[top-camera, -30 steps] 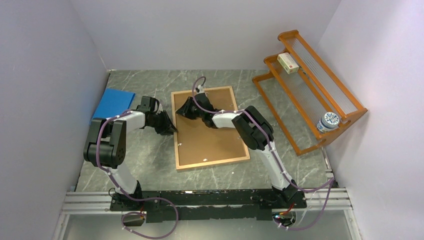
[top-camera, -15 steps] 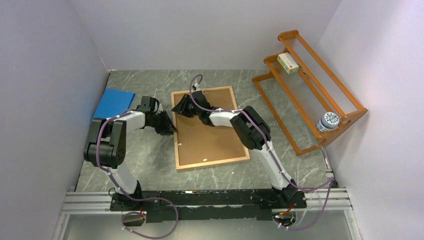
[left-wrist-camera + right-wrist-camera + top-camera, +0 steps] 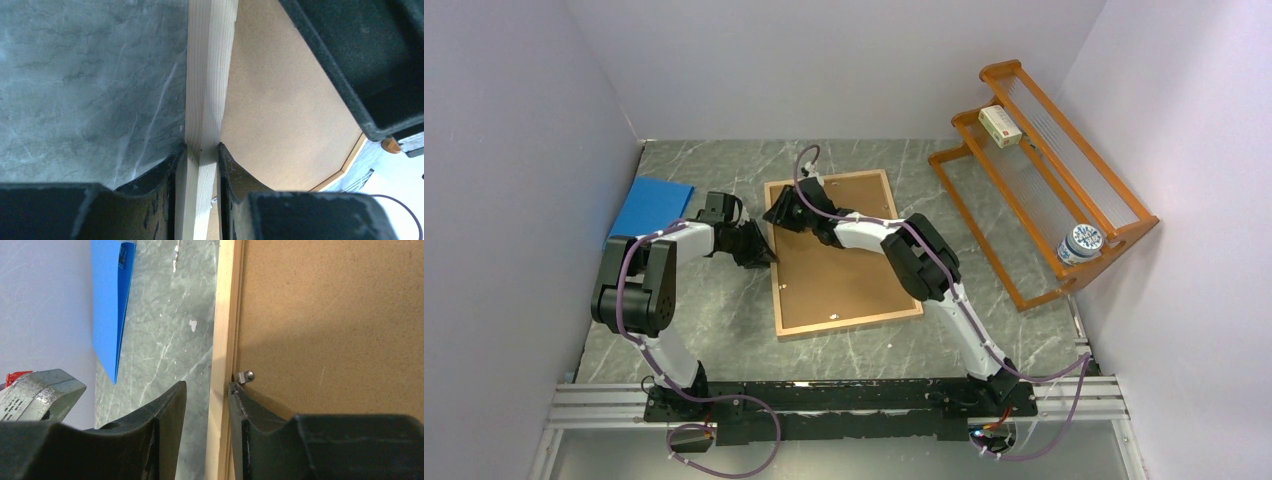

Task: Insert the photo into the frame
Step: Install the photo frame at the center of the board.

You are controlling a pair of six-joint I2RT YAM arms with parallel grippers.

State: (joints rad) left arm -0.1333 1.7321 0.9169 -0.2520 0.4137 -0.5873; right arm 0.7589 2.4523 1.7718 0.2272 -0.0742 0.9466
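Note:
The frame (image 3: 854, 325) lies face down on the table, its brown backing panel (image 3: 844, 270) up. The photo is hidden. My left gripper (image 3: 767, 258) is shut on the frame's left border; in the left wrist view both fingers press the pale wood strip (image 3: 210, 75) at the gripper (image 3: 201, 148). My right gripper (image 3: 774, 212) stands open astride the same border (image 3: 227, 315) near the far left corner. At the gripper (image 3: 207, 385) the inner finger touches the wood beside a small metal clip (image 3: 245, 376), and the outer finger (image 3: 170, 405) stands off it.
A blue sheet (image 3: 652, 205) lies at the far left by the wall. An orange slatted rack (image 3: 1044, 170) at the right holds a small box (image 3: 1000, 126) and a patterned jar (image 3: 1080, 243). Walls close in on three sides.
My right gripper has shifted a little at the frame's left border and its jaws have widened. The left arm has stayed where it was.

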